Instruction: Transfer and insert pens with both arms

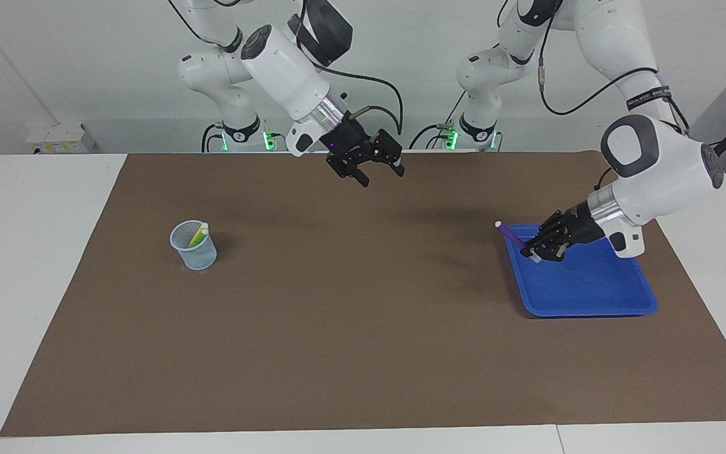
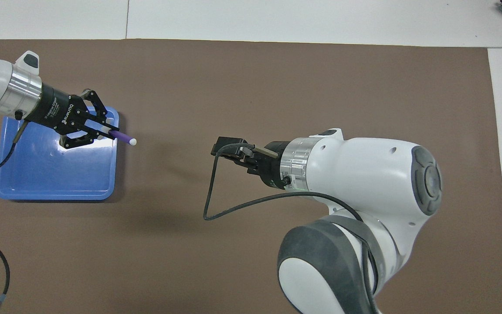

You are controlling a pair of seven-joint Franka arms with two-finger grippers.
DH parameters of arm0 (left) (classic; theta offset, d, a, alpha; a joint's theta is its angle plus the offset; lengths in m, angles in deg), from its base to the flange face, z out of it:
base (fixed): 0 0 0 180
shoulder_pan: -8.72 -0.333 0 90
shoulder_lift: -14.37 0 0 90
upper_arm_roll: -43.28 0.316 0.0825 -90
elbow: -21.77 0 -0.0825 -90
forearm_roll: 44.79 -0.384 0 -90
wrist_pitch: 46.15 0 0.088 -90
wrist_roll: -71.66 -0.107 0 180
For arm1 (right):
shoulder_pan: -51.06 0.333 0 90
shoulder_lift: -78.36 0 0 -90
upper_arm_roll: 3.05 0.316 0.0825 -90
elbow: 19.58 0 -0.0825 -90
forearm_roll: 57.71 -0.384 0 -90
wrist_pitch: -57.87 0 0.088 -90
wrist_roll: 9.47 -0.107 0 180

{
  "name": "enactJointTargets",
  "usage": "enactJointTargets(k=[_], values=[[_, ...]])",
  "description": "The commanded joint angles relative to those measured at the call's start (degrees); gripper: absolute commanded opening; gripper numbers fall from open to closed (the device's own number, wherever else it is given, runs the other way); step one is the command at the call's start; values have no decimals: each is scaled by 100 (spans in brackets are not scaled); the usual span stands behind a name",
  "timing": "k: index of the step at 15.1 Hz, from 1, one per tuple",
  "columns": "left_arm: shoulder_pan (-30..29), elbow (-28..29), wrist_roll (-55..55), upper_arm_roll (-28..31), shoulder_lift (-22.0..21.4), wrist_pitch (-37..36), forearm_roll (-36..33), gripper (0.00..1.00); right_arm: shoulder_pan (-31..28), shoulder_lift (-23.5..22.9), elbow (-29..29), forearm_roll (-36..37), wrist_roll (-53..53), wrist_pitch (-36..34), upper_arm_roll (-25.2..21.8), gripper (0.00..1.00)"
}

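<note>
A purple pen (image 1: 512, 236) with a pale tip hangs in the air, and my left gripper (image 1: 534, 251) is shut on its other end. It sits over the edge of the blue tray (image 1: 590, 296) that faces the table's middle. From above, the purple pen (image 2: 123, 138) sticks out of the left gripper (image 2: 105, 129) past the tray (image 2: 55, 179). My right gripper (image 1: 377, 174) is open and holds nothing, raised over the brown mat. A yellow pen (image 1: 201, 231) and a green pen (image 1: 195, 240) lean together in a clear cup (image 1: 193, 252). The overhead view does not show the cup.
The brown mat (image 1: 350, 328) covers most of the white table. The tray's floor holds nothing. A black cable (image 2: 216, 205) loops down from the right wrist. The bases of my two white arms, with green lights, stand at the robots' end.
</note>
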Motion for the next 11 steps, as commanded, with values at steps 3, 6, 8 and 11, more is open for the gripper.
enactJointTargets(k=[3,6,8,11], values=[[14,179,1351,-118,-329,-658,639,0,335,-141,42,-184,-393,895,32,100],[14,206,2239,-391,-355,-685,675,0,730,-247,33,-175,-385,1246,23,100],[14,249,2522,-575,-364,-754,683,0,924,-256,-2,-175,-403,1265,23,100],[14,355,2689,-787,-434,-869,789,0,925,-386,-19,-87,-280,1291,23,100]])
